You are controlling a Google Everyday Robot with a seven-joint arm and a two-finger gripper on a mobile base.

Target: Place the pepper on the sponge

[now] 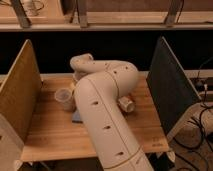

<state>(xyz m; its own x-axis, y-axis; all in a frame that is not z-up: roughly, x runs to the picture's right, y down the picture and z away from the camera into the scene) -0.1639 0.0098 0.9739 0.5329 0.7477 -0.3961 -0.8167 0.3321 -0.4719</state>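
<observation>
My white arm (107, 107) fills the middle of the camera view, rising from the front edge and bending left over the back of the wooden table (50, 135). The gripper (79, 75) is at the wrist's end near the table's back left, mostly hidden behind the arm. A corner of the blue-grey sponge (76, 118) shows at the arm's left edge, just in front of a pale cup (64, 98). The pepper is hidden from view.
A tan panel (19, 90) walls the table's left side and a dark grey panel (170, 85) its right. A small whitish can-like object (126, 104) lies right of the arm. Cables (200, 125) hang beyond the right panel.
</observation>
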